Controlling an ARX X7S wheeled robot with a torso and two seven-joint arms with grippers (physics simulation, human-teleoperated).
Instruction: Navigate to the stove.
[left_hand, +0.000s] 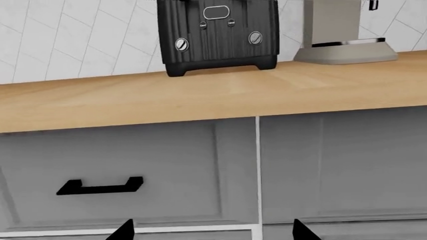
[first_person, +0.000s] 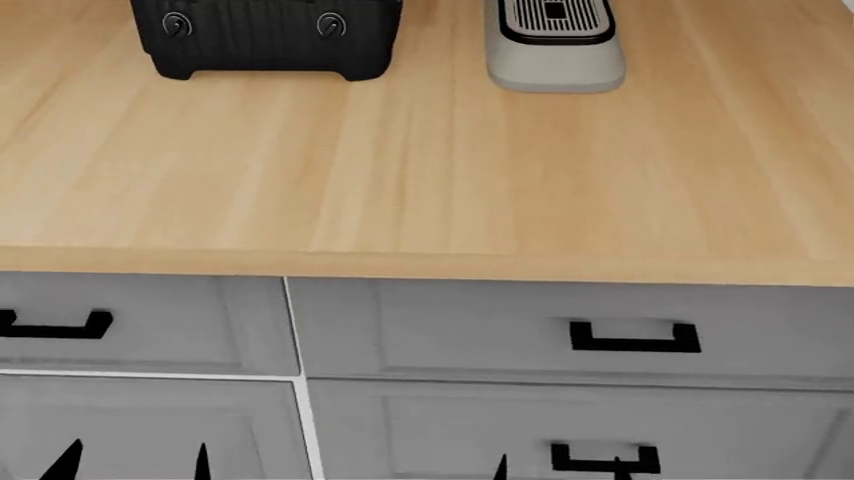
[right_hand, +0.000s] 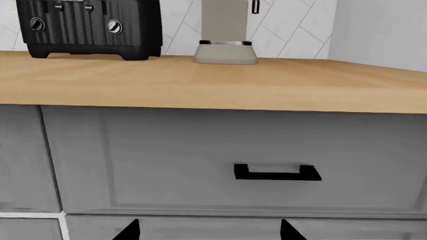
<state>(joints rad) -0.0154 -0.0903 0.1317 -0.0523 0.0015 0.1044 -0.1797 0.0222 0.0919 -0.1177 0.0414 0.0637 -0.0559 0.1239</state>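
The stove is out of view in every frame. I face a wooden countertop (first_person: 427, 190) over grey drawers. My left gripper (left_hand: 213, 231) is open and empty, its black fingertips (left_hand: 123, 231) in front of a grey drawer front. My right gripper (right_hand: 208, 231) is open and empty too, its fingertips (right_hand: 130, 231) before another drawer. In the head view only dark fingertips (first_person: 64, 460) show at the bottom edge.
A small black ribbed box with two round knobs (first_person: 263, 35) stands at the back of the counter, also in the left wrist view (left_hand: 217, 32) and the right wrist view (right_hand: 90, 27). A beige appliance base (first_person: 554, 45) stands beside it. Black drawer handles (first_person: 635, 337) face me. White tiled wall (left_hand: 67, 35) behind.
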